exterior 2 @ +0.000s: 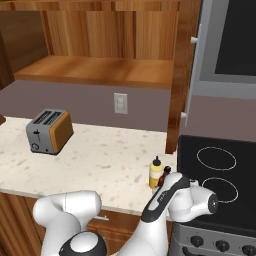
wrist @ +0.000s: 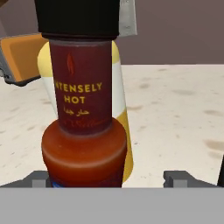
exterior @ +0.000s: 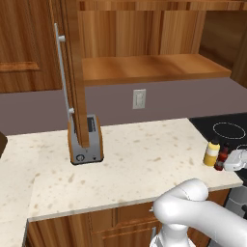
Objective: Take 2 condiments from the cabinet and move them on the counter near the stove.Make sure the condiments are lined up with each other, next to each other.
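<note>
Both bottles, yellow bottle [exterior: 211, 153] and red bottle [exterior: 222, 157], stand touching on your counter [exterior: 120, 159], the stove [exterior: 226, 130] at 3 o'clock; gripper [wrist: 111, 178] spread wide, withdrawal remains.

We note a glossy white arm [exterior 2: 165, 200] of rounded segments, a dark joint cap, and small dark grey fingertips [wrist: 177, 177].

Yellow bottle [exterior: 211, 152] & red sauce bottle [exterior: 222, 157] upright, touching, counter [exterior: 125, 164] by stove [exterior: 226, 129]
</note>
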Robot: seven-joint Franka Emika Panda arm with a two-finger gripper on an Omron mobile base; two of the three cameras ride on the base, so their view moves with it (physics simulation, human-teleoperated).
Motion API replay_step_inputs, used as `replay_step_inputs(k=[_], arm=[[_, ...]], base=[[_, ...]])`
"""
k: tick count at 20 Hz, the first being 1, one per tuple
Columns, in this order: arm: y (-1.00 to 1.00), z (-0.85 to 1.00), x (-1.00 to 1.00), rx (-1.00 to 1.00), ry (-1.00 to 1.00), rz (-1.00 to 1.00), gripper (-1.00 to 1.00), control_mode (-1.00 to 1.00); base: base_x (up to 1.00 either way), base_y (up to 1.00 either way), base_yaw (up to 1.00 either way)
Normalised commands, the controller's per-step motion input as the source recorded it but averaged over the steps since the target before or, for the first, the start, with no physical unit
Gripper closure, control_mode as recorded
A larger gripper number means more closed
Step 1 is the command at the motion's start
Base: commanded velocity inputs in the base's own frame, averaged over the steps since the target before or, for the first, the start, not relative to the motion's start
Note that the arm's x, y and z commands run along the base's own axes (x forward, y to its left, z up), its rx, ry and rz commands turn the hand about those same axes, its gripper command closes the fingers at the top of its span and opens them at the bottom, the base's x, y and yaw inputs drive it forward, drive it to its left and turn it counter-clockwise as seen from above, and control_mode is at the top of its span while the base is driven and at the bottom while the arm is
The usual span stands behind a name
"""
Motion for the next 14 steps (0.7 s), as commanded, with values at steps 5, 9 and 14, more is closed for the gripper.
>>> replay_step_inputs(k=[5,9,14], arm=[[0.0,-0.02,0.0,0.0,0.0,0.0,-1.0,-1.0],[0.0,-0.01,0.0,0.0,0.0,0.0,-1.0,-1.0],[0.06,-0.01,-0.09,0.0,-0.04,0.03,-1.0,-1.0]], base=[[0.0,0.0,0.0],[0.0,0.0,0.0],[0.0,0.0,0.0]])
